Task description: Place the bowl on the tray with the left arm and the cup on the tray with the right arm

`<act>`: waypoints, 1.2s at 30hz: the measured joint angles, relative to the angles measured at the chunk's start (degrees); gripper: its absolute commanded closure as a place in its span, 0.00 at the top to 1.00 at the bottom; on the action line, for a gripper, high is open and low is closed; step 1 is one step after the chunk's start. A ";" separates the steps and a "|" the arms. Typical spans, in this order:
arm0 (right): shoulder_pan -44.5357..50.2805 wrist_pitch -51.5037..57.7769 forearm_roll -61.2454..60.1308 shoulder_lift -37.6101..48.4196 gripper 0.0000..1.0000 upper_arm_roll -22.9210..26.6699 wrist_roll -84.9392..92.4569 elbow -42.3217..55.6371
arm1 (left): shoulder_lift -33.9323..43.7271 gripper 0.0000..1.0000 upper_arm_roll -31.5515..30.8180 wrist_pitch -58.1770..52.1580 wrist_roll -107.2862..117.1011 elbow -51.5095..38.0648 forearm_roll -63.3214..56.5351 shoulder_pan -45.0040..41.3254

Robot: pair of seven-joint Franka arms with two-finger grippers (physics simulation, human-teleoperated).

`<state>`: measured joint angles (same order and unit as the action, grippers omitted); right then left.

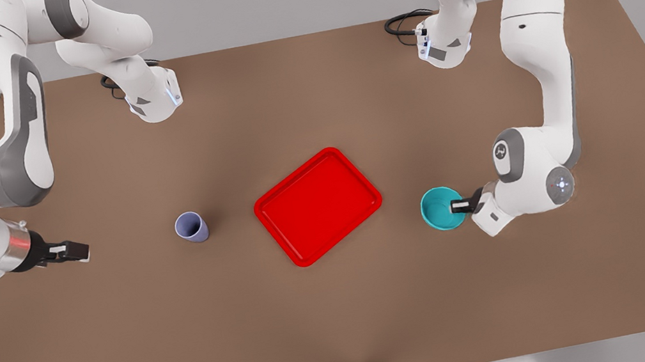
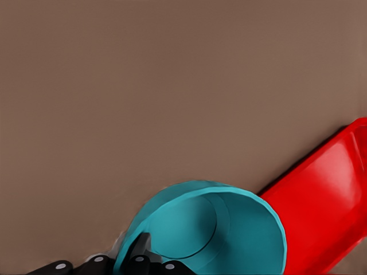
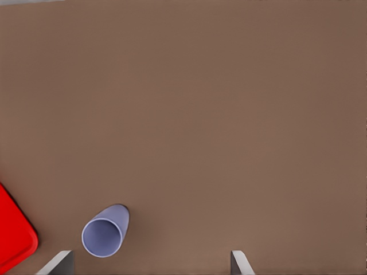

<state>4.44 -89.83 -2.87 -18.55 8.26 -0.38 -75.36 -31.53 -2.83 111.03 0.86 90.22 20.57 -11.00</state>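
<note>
The red tray (image 1: 318, 205) is lying flat near the middle of the brown bench (image 1: 342, 307), turned at an angle to the bench edges, with nothing on it.

The teal bowl (image 1: 440, 209) is held up off the bench by the left gripper, just off the tray's side toward the front view's right, close to the tray but not touching it. The left gripper (image 1: 461, 206) is reaching over the bowl's rim on the side away from the tray. In the left wrist view its dark fingers (image 2: 139, 252) are straddling the bowl (image 2: 229, 235) wall, one inside and one outside, pinching the rim, with the tray (image 2: 327, 212) edge showing just beyond.

The lavender cup (image 1: 192, 227) is standing upright on the bench off the tray's opposite side, toward the front view's left, a clear gap apart from it. The right gripper (image 1: 69, 251) is hovering farther out from the tray than the cup, well apart from it, pointing toward it. In the right wrist view its fingertips (image 3: 57, 264) are spread wide, holding nothing, and the cup (image 3: 104, 232) is lying ahead of them beside the tray's corner (image 3: 14, 240).
</note>
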 measured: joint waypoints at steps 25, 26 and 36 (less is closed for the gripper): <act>2.09 -0.36 0.76 -0.45 1.00 0.09 0.47 -0.06 | -11.27 1.00 -0.16 5.96 9.20 -3.56 19.67 -19.76; 2.05 -0.35 0.68 -0.44 1.00 0.08 0.60 -0.05 | -11.01 1.00 -0.16 5.88 9.78 -3.56 18.66 -19.76; 1.36 0.04 -0.09 0.66 1.00 0.34 0.19 -0.21 | -4.16 1.00 23.16 -7.07 9.31 -16.04 3.33 -19.44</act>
<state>5.80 -89.78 -2.96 -17.89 8.60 -0.20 -75.57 -35.69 20.33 103.96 10.17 74.18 23.90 -30.44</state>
